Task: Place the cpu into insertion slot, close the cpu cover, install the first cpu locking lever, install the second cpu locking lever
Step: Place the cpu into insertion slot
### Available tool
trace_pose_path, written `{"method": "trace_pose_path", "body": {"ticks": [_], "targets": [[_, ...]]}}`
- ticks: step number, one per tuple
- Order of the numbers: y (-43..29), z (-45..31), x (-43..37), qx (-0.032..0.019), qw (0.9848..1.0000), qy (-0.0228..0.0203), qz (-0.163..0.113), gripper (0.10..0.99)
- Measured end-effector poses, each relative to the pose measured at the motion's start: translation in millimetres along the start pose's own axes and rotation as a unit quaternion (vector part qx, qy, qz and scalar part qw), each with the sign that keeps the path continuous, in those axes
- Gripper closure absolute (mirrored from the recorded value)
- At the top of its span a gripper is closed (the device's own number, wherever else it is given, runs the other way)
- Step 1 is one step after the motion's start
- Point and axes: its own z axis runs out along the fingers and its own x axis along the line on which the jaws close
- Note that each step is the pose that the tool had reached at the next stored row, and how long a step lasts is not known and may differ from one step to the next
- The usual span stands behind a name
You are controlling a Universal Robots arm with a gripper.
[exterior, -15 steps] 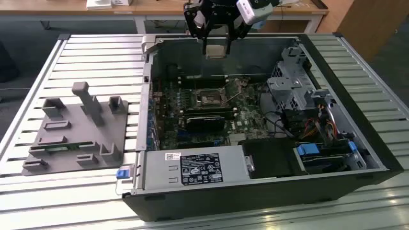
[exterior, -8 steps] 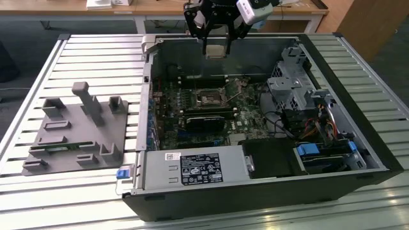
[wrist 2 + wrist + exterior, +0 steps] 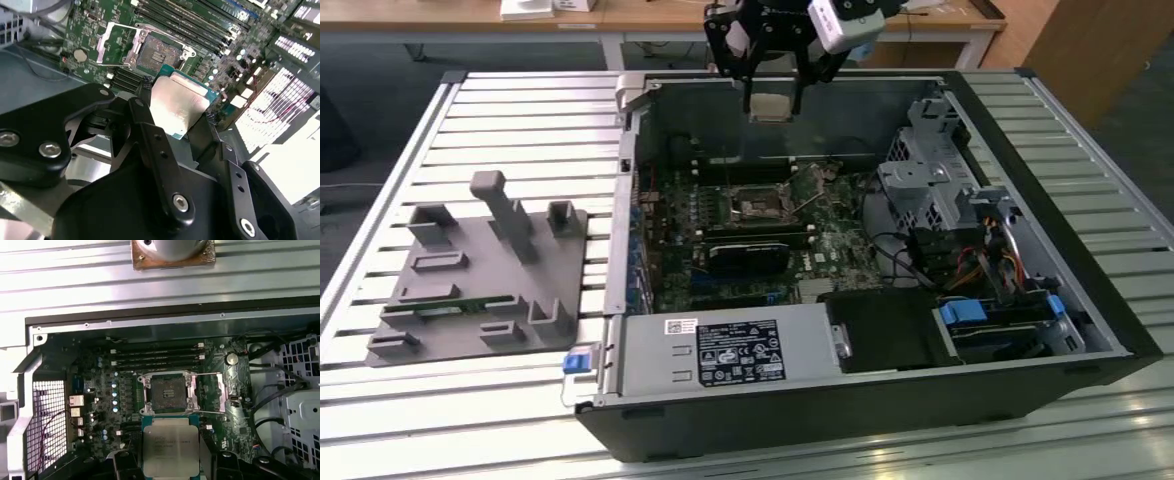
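My gripper (image 3: 771,98) hangs over the far edge of the open computer case, shut on the cpu (image 3: 771,106), a small pale silver square chip. In both wrist views the cpu (image 3: 170,446) (image 3: 176,106) sits between the black fingers (image 3: 150,145), held by two opposite edges. Down on the green motherboard lies the insertion slot (image 3: 169,392) (image 3: 157,53) (image 3: 758,207), its dark centre bare. The cpu cover (image 3: 114,44), a thin silver frame, is swung open beside the slot. Thin metal lever rods (image 3: 210,412) stand apart from the slot next to the cover (image 3: 216,394).
Long black memory slots (image 3: 155,357) run beside the socket. A black graphics card (image 3: 747,252), a drive cage (image 3: 931,180) and cables line the case interior. A power supply (image 3: 720,352) fills the near corner. On the exterior view's left stands a grey fixture (image 3: 480,270) on the slatted table.
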Motion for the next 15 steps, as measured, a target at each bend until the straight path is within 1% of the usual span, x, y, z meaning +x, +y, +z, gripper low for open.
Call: {"method": "trace_pose_path", "body": {"ticks": [3, 5, 7, 11, 14, 15], "targets": [[0.0, 0.2, 0.0, -0.0005, 0.9996, -0.0025, 0.027, 0.545], [-0.1, 0.4, 0.0, -0.0009, 0.9990, -0.0041, 0.046, 0.545], [-0.1, 0.6, 0.0, -0.0012, 0.9980, -0.0057, 0.063, 0.545], [-0.1, 0.9, 0.0, -0.0018, 0.9950, -0.0089, 0.099, 0.545], [-0.1, 1.2, 0.0, -0.0023, 0.9921, -0.0112, 0.125, 0.545], [-0.2, 1.4, 0.0, -0.0025, 0.9909, -0.0120, 0.134, 0.545]]}}
